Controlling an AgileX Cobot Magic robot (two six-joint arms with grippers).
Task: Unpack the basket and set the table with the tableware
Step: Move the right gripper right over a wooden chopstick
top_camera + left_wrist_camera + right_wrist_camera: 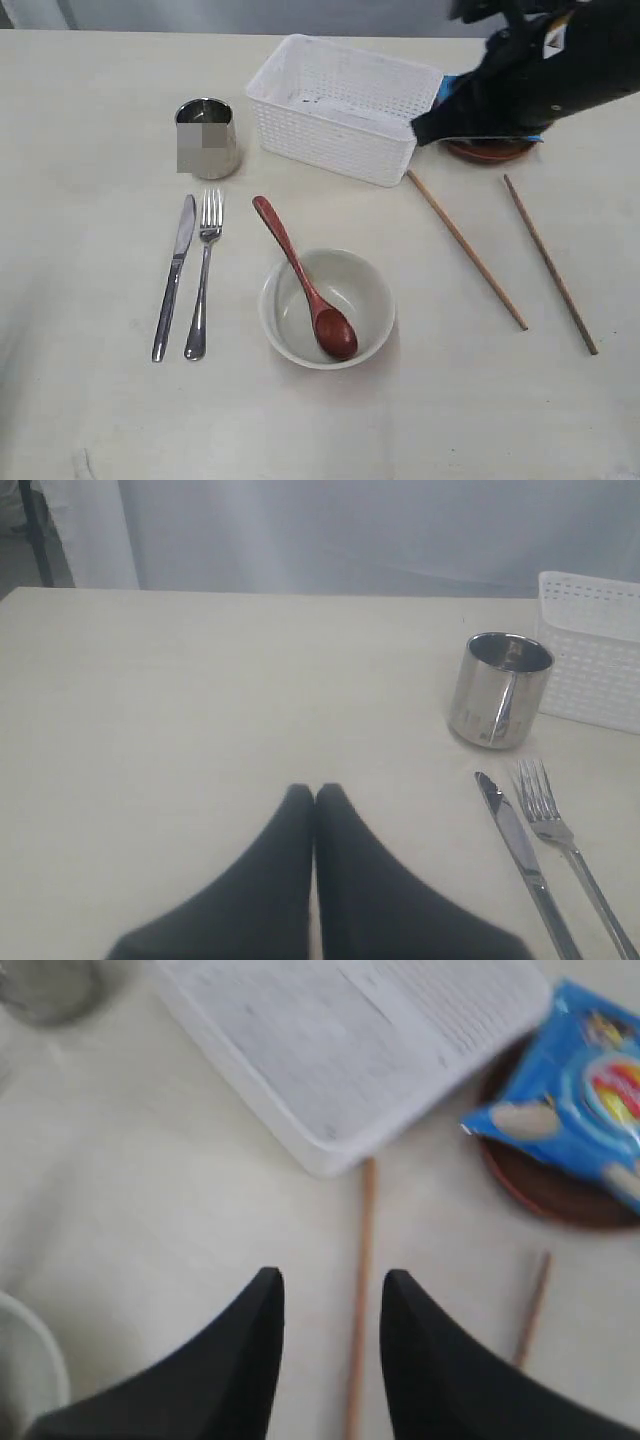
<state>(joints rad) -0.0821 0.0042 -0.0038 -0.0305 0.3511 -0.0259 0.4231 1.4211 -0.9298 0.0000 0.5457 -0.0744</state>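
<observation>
The right gripper [332, 1278] is hanging above the table [100, 420] with its jaws standing apart. Through the gap the first chopstick [366, 1210] is showing, lying on the tabletop, and the fingers are not touching it. The left gripper [315, 792] is hanging well above a bare part of the table, well apart from the steel cup [498, 690], with its two black fingers pressing together.

In the exterior view the right arm is appearing only as a dark mass near the far right corner, and how its jaws stand is not showing there. It is covering much of the brown plate [490, 152] and nearly all of the blue chip bag [580, 1090] lying on this plate. Only the right wrist view is showing the bag well. That picture is blurred, so the red and yellow logo cannot be read.

The white basket [330, 140] is standing near the far edge, just beside the plate. The second chopstick [550, 263] is lying apart from the first, toward the right edge. The cream bowl [360, 290] is sitting toward the near edge, and the wooden spoon [300, 275] is leaning inside it with its handle over the rim. The knife [175, 275] and fork [204, 275] are lying side by side left of the bowl, with the cup beyond them. In the exterior view a grey blurred patch is hiding the cup's side. The left wrist view is cutting off the ends of both handles.
</observation>
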